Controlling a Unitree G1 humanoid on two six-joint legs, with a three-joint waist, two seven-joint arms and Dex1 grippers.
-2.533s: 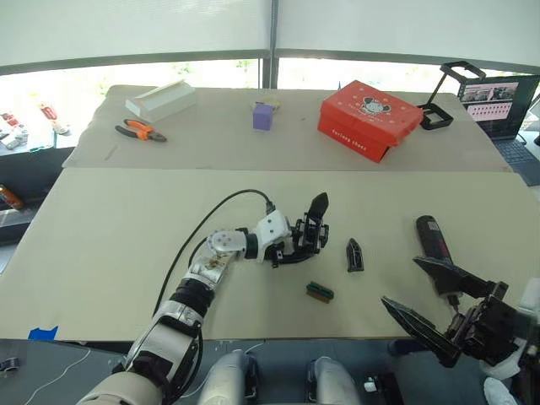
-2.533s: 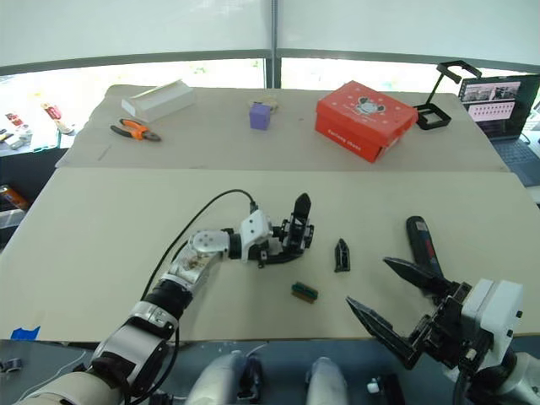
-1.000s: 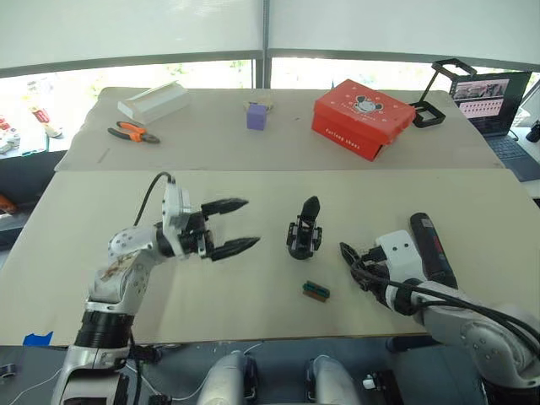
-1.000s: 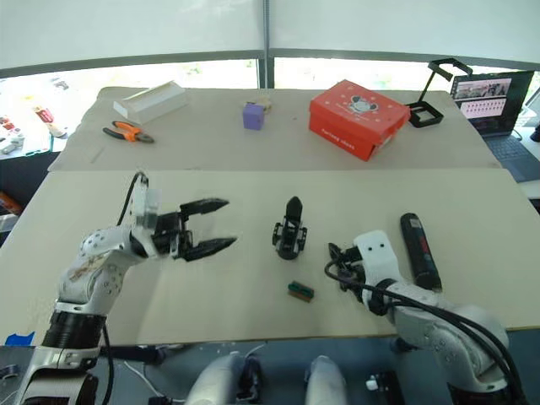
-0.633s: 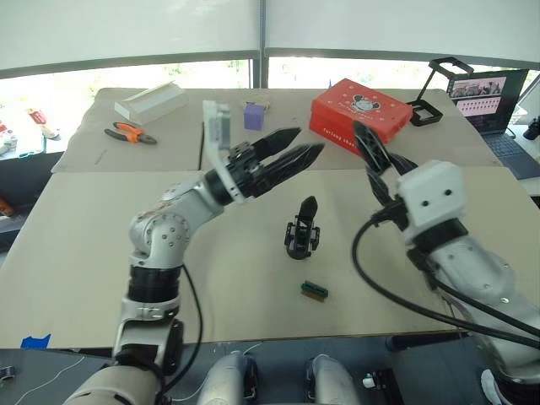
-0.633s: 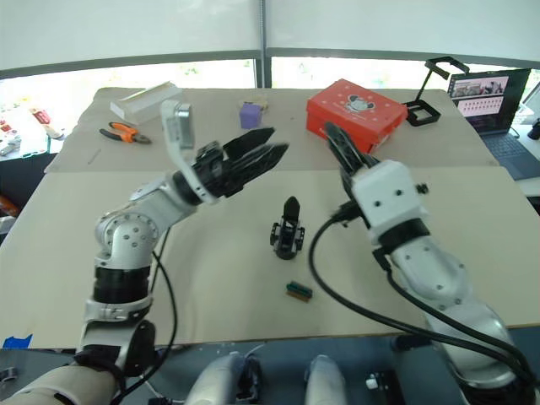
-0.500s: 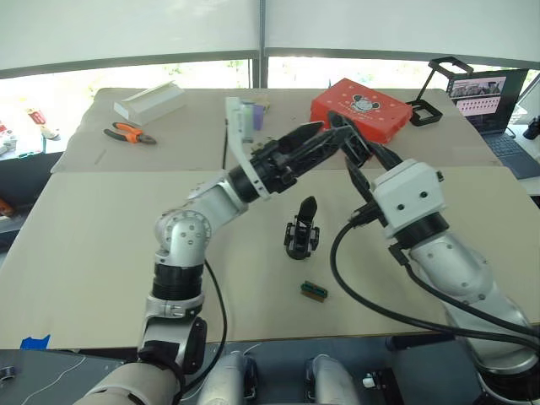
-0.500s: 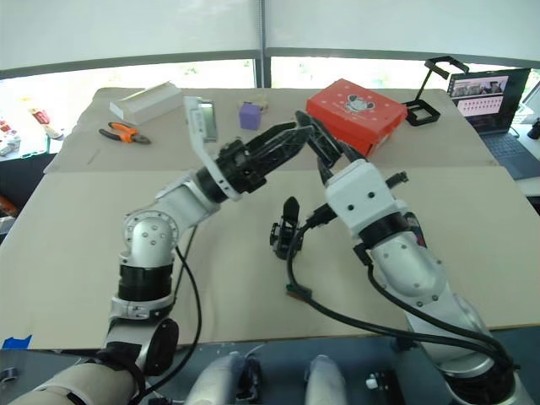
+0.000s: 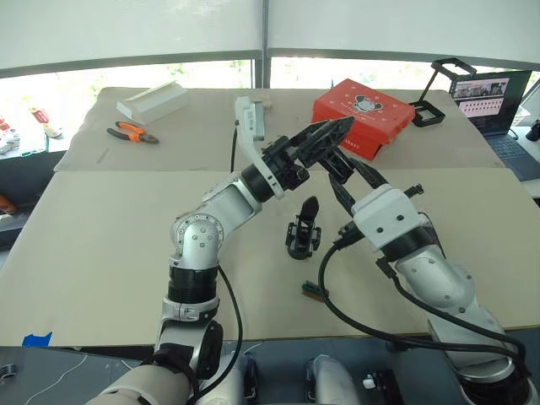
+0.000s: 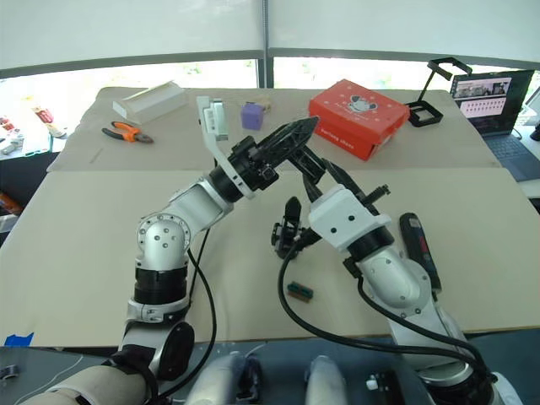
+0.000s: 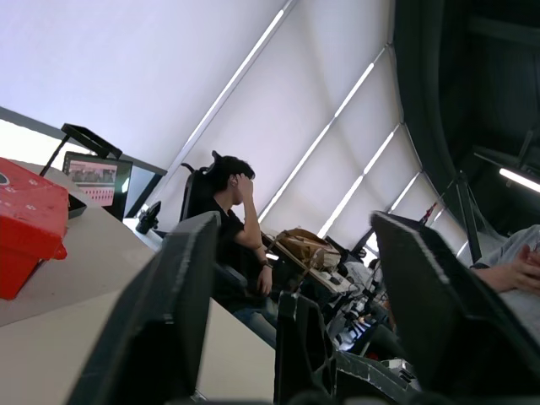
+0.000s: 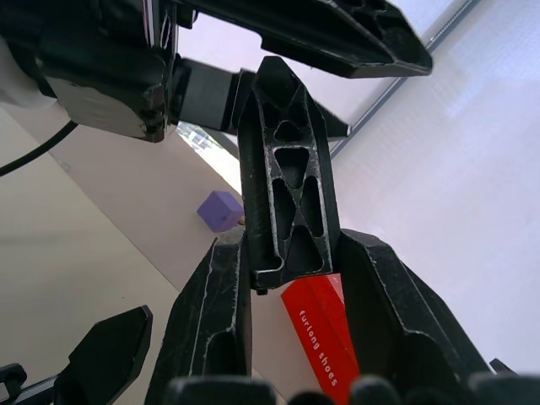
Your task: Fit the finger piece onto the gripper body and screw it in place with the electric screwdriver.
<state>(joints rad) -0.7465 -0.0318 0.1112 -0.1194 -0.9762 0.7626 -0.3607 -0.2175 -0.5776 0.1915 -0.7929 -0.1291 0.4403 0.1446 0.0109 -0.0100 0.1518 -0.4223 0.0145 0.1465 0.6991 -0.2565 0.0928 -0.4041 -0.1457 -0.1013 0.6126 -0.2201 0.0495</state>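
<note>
Above mid-desk (image 9: 101,253), your two claws are meeting: right claw (image 12: 287,253) clamping one finger piece (image 12: 287,194), left claw (image 9: 333,135) spread apart. One gripper body (image 9: 302,232) is standing below; one electric screwdriver (image 10: 418,245) is lying rightward.

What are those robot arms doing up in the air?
The right gripper is shut on the finger piece, a small black part, and holds it up beside the open left gripper. The gripper body it belongs on stands on the table, and the electric screwdriver lies nearby. Nothing is fitted yet.
</note>
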